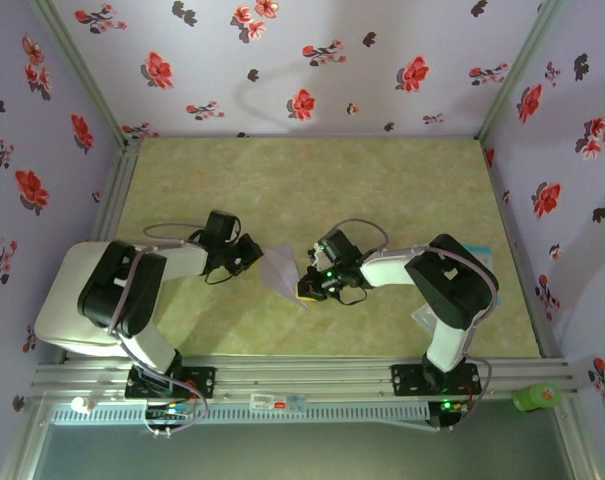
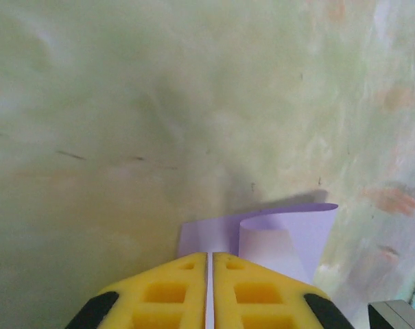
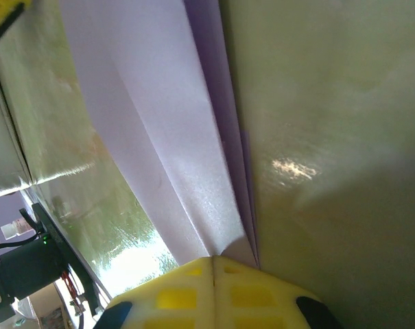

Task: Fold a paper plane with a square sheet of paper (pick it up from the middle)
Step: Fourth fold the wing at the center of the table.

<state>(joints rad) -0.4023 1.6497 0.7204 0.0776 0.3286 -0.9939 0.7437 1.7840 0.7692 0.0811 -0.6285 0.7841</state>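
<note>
Your left fingers [image 2: 167, 291] move just above the sheet [image 2: 289, 236] at one edge | right fingers [image 3: 176, 298] clamp its folded end | likely steadying it for creasing.

From my end the sheet of paper [image 3: 159, 137] looks thin and matt, faint sheen at the creases — tabletop [image 2: 159, 103] is smooth, slightly glossy, marbled green. Yellow pads [image 2: 173, 295] look like matt moulded foam, rails [image 1: 312, 375] brushed metal.
</note>
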